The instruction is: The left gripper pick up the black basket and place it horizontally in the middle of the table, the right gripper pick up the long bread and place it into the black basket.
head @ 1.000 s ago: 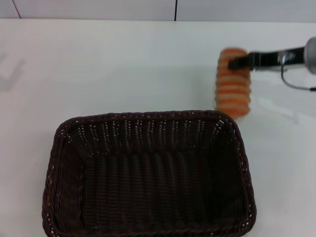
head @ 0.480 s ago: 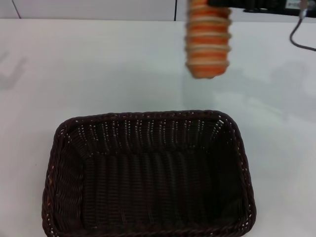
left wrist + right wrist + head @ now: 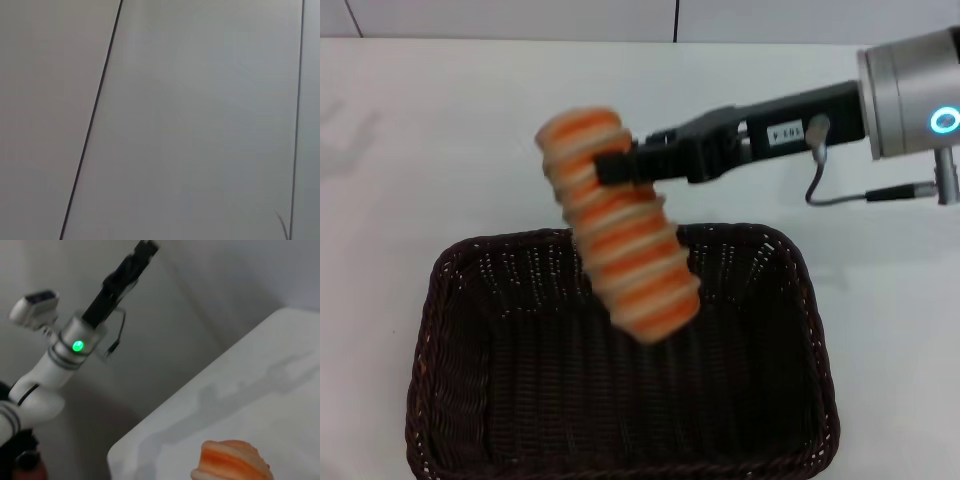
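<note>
The black basket lies wide side across the near middle of the white table. My right gripper, on the arm with the blue light ring, is shut on the long bread near its upper end. The bread hangs tilted in the air above the basket's far rim. The right wrist view shows one end of the bread. The left gripper shows only in the right wrist view, raised off the table's left side on the arm with the green light; whether it is open or shut does not show.
The grey wall runs behind the table's far edge. The left wrist view shows only wall panels. A cable hangs under my right arm.
My right gripper has carried the bread from the table's right side, up and back, then left and toward me, to above the basket's far rim. The basket has not moved.
</note>
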Robot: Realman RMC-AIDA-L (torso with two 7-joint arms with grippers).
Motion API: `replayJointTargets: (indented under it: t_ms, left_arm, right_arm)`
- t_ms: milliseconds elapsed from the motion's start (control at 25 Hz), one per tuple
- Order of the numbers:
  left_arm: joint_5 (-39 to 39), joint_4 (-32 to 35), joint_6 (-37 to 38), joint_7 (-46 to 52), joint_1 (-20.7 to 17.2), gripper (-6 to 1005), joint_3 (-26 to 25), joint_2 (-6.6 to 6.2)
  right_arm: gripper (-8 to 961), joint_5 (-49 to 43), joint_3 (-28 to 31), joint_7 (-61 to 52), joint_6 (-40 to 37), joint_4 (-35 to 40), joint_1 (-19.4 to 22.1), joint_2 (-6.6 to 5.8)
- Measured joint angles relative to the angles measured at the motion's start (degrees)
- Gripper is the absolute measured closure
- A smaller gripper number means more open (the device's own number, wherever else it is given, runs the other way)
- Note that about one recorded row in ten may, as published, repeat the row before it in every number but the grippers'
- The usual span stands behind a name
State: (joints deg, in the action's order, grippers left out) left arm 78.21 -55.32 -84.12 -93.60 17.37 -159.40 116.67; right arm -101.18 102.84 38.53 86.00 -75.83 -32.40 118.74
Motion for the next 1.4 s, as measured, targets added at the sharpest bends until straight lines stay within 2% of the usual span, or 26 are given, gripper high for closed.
replayJointTargets:
  t_ms: [440, 680, 800, 1040, 1200, 1240, 1280, 1320, 1400]
  left_arm:
    - [-0.1, 0.1, 0.1, 0.4, 0.1, 424, -0.1, -0.04]
    - [-0.2, 0.1, 0.1, 0.5, 0.1, 424, -0.1, 0.08]
    - [-0.5, 0.1, 0.1, 0.5, -0.1, 424, -0.1, 0.30]
    - [-1.6, 0.4, 0.0, 0.7, -0.7, 424, -0.1, 0.60]
    - [-2.6, 1.5, 0.1, 0.5, -0.8, 424, -0.1, 0.82]
    - [-2.9, 2.0, 0.1, 0.2, -0.9, 424, -0.1, 0.89]
    - [-3.3, 3.4, 0.1, -0.5, -0.9, 424, -0.4, 1.01]
    - [-3.3, 3.4, 0.1, -0.5, -0.9, 424, -0.4, 1.01]
    - [-3.6, 4.8, 0.2, -1.3, -1.2, 424, -0.8, 1.06]
  right_arm:
    - [703, -0.5, 1.2, 2.0, 5.0, 2.8, -0.7, -0.33]
    - [528, -1.8, 1.8, 3.5, 5.3, 2.9, -1.0, -0.51]
    - [408, -2.2, 1.4, 4.5, 5.5, 3.0, -1.6, -0.61]
    - [366, -3.6, 2.5, 6.2, 5.9, 2.8, -2.3, -0.74]
    - [349, -3.6, 7.1, 10.5, 1.3, -0.1, -0.9, -0.47]
    - [349, -3.4, 8.6, 12.4, -1.2, -1.0, 0.1, -0.23]
    - [349, -1.9, 10.8, 17.6, -8.6, -1.9, 2.7, 0.14]
    - [349, -1.9, 10.8, 17.6, -8.6, -1.9, 2.7, 0.14]
    - [348, 0.8, 11.6, 23.3, -16.5, -0.9, 4.8, 0.21]
